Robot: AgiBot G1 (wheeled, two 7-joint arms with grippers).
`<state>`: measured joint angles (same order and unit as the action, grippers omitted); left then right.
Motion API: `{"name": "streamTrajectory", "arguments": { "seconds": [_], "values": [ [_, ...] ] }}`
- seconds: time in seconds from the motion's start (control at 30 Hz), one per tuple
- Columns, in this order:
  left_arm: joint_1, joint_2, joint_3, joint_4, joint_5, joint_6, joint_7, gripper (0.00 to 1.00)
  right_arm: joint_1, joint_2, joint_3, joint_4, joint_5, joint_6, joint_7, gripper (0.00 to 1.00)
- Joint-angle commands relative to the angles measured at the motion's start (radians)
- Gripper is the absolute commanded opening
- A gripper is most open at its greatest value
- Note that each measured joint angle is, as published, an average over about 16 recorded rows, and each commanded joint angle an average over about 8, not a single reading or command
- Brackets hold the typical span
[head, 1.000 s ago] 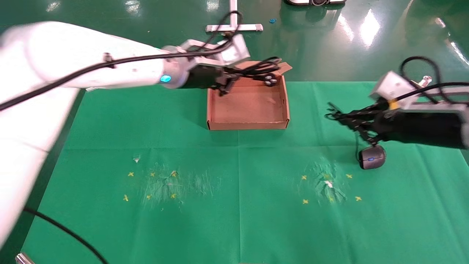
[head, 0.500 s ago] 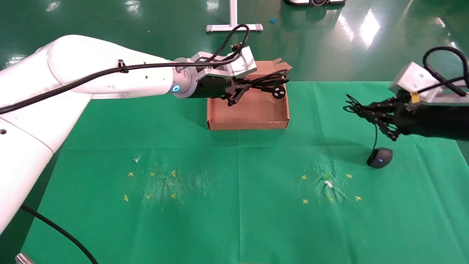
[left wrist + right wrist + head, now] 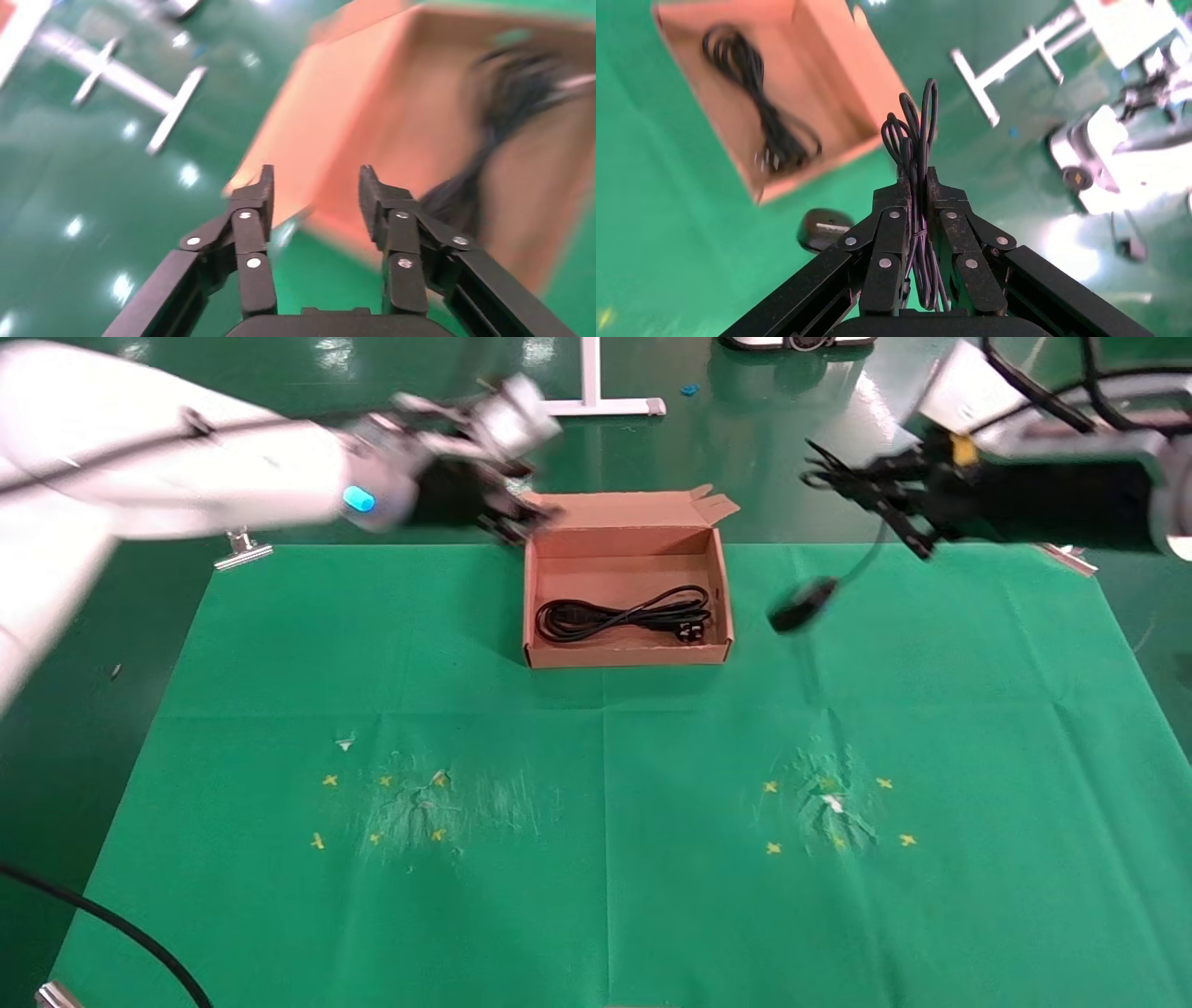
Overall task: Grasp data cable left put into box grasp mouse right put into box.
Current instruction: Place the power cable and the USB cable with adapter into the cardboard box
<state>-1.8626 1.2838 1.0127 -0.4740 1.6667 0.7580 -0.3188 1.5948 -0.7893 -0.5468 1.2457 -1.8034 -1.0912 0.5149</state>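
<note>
The brown cardboard box (image 3: 624, 655) stands open at the far middle of the green cloth. The coiled black data cable (image 3: 622, 615) lies inside it, touched by nothing. My left gripper (image 3: 523, 520) hovers open and empty at the box's far left corner; the left wrist view shows the left gripper (image 3: 315, 184) with the box (image 3: 379, 98) just beyond. My right gripper (image 3: 832, 486) is raised to the right of the box, shut on the bundled thin cord of the mouse (image 3: 801, 604), which dangles below it above the cloth. The right wrist view shows the right gripper (image 3: 918, 177), mouse (image 3: 822, 229) and data cable (image 3: 765, 126).
A white floor stand (image 3: 593, 404) is behind the table. Metal clips (image 3: 242, 549) hold the cloth at its far corners. Yellow crosses and scuffed patches (image 3: 428, 803) mark the near cloth. A black cable (image 3: 112, 922) crosses the front left corner.
The left gripper let the data cable drop into the box and drew back to the left. The right gripper lifted the mouse by its cord, up and left towards the box.
</note>
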Motion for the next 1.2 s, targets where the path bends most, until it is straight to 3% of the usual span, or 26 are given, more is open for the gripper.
{"name": "streamTrajectory", "arguments": {
  "seconds": [0.03, 0.27, 0.57, 0.77, 1.03, 1.2],
  "values": [
    [-0.026, -0.021, -0.004, 0.042, -0.002, -0.008, -0.001, 1.0, 0.026, -0.034, -0.005, -0.017, -0.006, 0.007, -0.016, 0.0],
    [-0.079, -0.117, 0.018, 0.091, 0.061, -0.016, -0.06, 1.0, 0.114, -0.199, -0.033, -0.168, 0.007, 0.032, -0.137, 0.0],
    [-0.074, -0.143, 0.039, 0.028, 0.102, -0.014, -0.139, 1.0, 0.153, -0.381, -0.059, -0.375, 0.066, 0.033, -0.286, 0.0],
    [-0.067, -0.159, 0.049, -0.018, 0.123, -0.014, -0.184, 1.0, 0.147, -0.45, -0.077, -0.532, 0.067, 0.048, -0.357, 0.02],
    [-0.064, -0.174, 0.056, -0.045, 0.139, -0.016, -0.213, 1.0, 0.14, -0.483, -0.091, -0.668, 0.046, 0.09, -0.406, 0.97],
    [-0.063, -0.174, 0.056, -0.047, 0.14, -0.016, -0.213, 1.0, 0.138, -0.481, -0.092, -0.669, 0.044, 0.093, -0.404, 1.0]
  ]
}}
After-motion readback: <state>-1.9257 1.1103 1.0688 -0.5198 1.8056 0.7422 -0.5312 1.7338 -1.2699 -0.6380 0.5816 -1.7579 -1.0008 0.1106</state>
